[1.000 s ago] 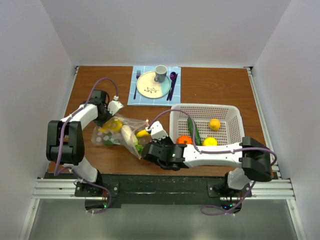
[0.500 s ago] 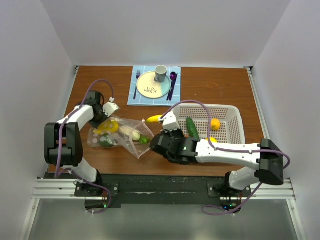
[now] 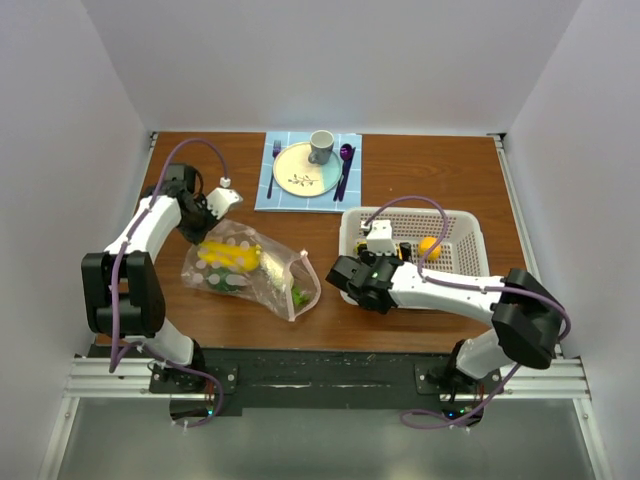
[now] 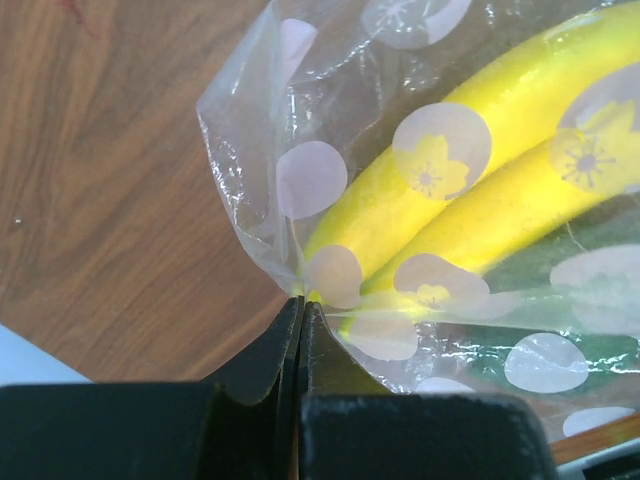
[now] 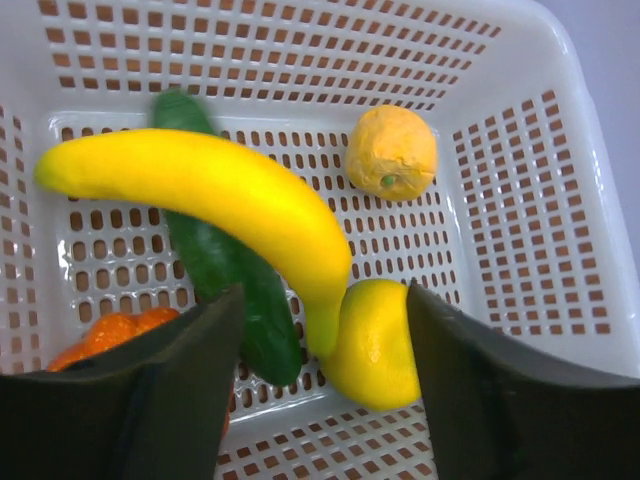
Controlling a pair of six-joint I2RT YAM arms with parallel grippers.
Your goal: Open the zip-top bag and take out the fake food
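On the wooden worktop (image 3: 450,180), clear dotted zip-top bag (image 3: 250,272) lies left, 2 yellow plastic bananas (image 4: 470,190) inside.
Left claw (image 4: 300,305) nips its corner; right claw (image 5: 322,300) gapes wide above white perforated basket (image 5: 560,200). Film likely floppy, slick: hold corners; fruit light, rigid.

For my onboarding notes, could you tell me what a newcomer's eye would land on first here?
A bright yellow banana lies in the white basket, framed by the open right tool. The left tool pinches a corner of the dotted zip-top bag, with two yellow bananas inside.
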